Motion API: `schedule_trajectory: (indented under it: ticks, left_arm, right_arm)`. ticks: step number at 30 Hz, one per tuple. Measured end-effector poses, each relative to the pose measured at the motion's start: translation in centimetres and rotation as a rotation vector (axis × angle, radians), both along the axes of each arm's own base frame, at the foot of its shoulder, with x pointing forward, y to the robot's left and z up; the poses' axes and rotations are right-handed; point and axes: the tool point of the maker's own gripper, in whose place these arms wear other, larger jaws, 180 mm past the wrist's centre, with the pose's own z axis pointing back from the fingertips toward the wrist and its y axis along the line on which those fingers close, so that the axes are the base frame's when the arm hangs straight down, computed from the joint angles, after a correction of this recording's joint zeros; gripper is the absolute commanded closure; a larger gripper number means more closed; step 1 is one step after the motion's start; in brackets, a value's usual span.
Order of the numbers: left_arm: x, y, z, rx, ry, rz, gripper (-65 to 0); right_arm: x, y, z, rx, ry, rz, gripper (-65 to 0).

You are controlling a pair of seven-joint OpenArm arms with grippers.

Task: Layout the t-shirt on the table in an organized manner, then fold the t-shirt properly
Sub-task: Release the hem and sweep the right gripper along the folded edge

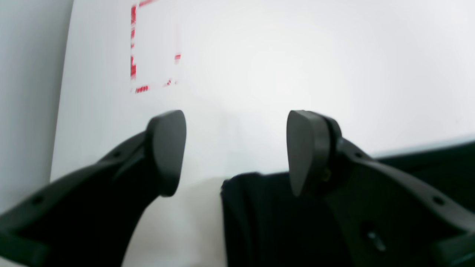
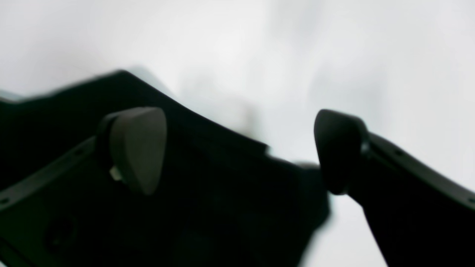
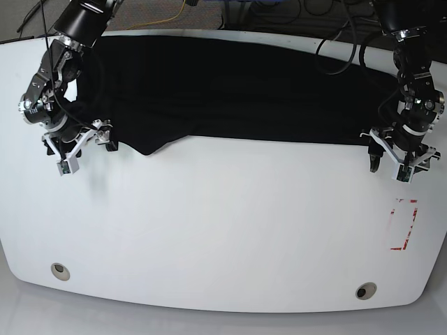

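The black t-shirt [image 3: 237,91] lies spread in a wide band across the far half of the white table [image 3: 223,230], its near edge mostly straight with a fold bulging out at the left. My right gripper [image 3: 84,152] hovers open at the shirt's left near corner. In the right wrist view the fingers of the right gripper [image 2: 241,152] stand wide apart over the fabric's [image 2: 222,207] edge, holding nothing. My left gripper [image 3: 391,167] is open at the right near corner. Seen from the left wrist, the left gripper [image 1: 237,152] is empty, with the shirt's corner [image 1: 267,222] just below it.
A red rectangular outline [image 3: 405,223] is marked on the table near the left gripper and also shows as the red outline [image 1: 148,48] in the left wrist view. Two round holes [image 3: 61,271] [image 3: 364,290] sit near the front edge. Cables run behind the table's far edge.
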Motion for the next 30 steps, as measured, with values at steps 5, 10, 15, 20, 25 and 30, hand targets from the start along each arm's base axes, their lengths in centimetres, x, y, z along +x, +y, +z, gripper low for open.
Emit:
schedule_trajectory:
  ticks: [5, 10, 15, 20, 25, 30]
  left_arm:
    - [0.0, -0.1, 0.0, -0.003, 0.001, 0.000, -39.8]
    - [0.1, 0.1, 0.1, 0.003, -0.002, 0.005, -39.8]
    - [0.1, -0.1, 0.0, 0.001, -0.002, -0.001, -39.8]
    - [0.1, 0.0, 0.1, 0.002, -0.004, 0.002, -39.8]
    - [0.1, -0.1, 0.0, -0.001, -0.002, 0.001, -39.8]
    - [0.0, 0.0, 0.0, 0.002, -0.001, 0.002, -39.8]
  right_arm:
    - [0.7, 1.7, -1.1, 0.125, 0.010, 0.008, -59.0]
    - [1.4, 5.1, -1.8, 0.133, 0.044, 0.118, -59.0]
    - [2.4, 7.7, -1.4, 0.153, 0.029, 0.182, -59.0]
    - [2.8, 8.5, -1.1, 0.146, 0.023, 0.215, -58.8]
    - [3.0, 9.0, -1.1, 0.131, 0.025, 0.240, -58.8]
    - [2.9, 9.1, -2.1, 0.166, 0.049, 0.227, -58.8]
